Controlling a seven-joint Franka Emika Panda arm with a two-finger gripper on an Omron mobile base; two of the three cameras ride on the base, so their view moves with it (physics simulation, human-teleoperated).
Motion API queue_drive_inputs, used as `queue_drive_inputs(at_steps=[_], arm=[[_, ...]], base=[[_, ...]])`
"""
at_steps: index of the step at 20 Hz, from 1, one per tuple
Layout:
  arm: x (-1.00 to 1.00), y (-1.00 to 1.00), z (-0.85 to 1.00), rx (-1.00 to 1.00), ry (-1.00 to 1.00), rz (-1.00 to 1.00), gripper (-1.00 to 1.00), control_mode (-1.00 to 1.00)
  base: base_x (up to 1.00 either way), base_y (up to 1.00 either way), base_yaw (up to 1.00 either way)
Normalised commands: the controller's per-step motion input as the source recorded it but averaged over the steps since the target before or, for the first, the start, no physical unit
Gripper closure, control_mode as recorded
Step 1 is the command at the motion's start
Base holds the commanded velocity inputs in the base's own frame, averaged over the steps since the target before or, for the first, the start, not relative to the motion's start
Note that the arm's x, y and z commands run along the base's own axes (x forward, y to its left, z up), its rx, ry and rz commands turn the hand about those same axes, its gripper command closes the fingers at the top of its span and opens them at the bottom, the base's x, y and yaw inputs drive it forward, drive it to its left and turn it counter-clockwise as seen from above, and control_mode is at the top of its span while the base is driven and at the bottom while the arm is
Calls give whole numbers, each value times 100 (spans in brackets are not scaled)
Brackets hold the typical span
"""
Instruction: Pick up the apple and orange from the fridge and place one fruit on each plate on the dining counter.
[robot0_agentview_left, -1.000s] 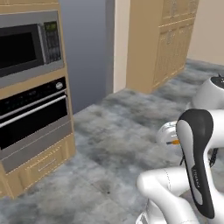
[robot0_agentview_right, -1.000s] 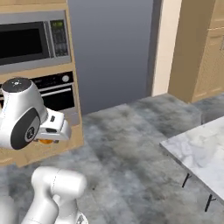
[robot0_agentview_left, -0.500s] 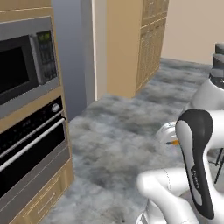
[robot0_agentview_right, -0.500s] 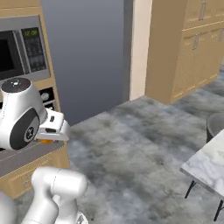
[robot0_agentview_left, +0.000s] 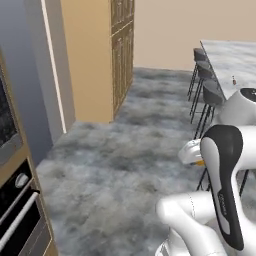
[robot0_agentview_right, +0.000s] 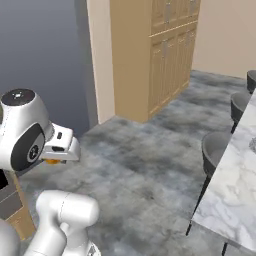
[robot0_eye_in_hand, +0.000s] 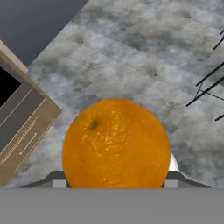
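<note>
Orange (robot0_eye_in_hand: 116, 143) – round, dimpled skin – pinched in claw (robot0_eye_in_hand: 114, 181) above mottled grey stone floor (robot0_eye_in_hand: 144, 65); veined white marble counter (robot0_agentview_right: 232, 190), dark round stools (robot0_agentview_left: 207, 82) alongside

Even, soft, shadowless light filled the rendered kitchen, the floor (robot0_agentview_left: 115, 165) looked mottled and slightly blurred, the orange (robot0_eye_in_hand: 116, 143) up close was bright and a little soft, with a small white bit of a solid object beside it, and edges showed coarse pixelation.
</note>
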Motion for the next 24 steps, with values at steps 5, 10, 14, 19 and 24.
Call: queue_drive_inputs(at_steps=[5,10,14,19,24], arm=[[0,0,0,0,0,0,100,100],[0,0,0,0,0,0,100,100],[0,0,0,0,0,0,100,100],[0,0,0,0,0,0,100,100],[0,0,0,0,0,0,100,100]], base=[[100,19,-53],[100,58,-37],[50,38,-53],[26,22,-84],[83,73,-63]])
